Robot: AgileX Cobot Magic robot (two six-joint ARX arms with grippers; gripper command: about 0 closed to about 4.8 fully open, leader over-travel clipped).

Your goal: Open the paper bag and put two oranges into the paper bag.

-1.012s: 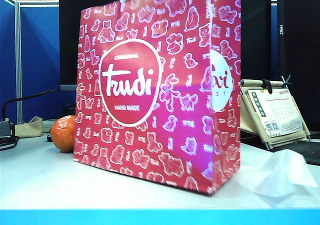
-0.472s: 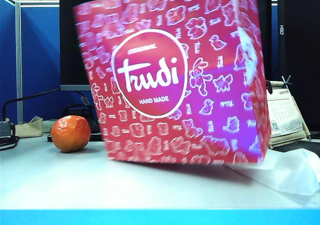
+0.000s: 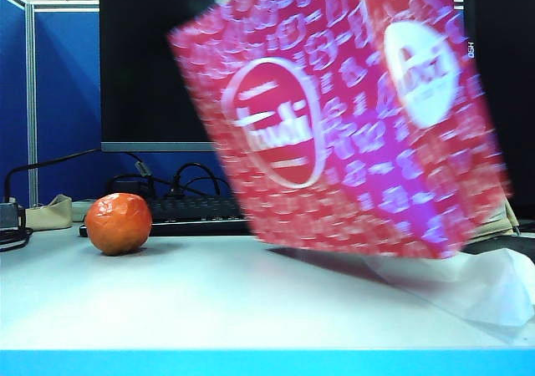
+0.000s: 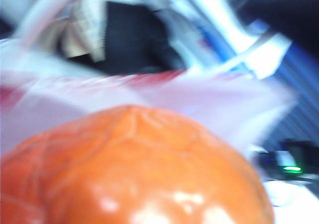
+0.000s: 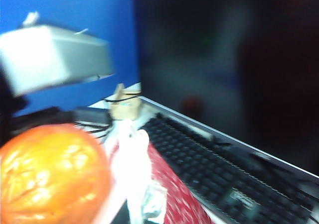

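We were at the loading step; the paper bag (image 3: 351, 125) hung tilted clear of the table, right of centre; the right gripper (image 5: 144, 204), fingers pressed together, pinched its white handle (image 5: 132, 154). The left gripper's fingers were hidden, but we judged them closed round the first orange (image 4: 129, 169), just beside the bag's mouth; the second orange (image 3: 118, 223) lay on the table, well left. Next, the mouth needed steadying under that fruit.

Bright light, heavy motion blur
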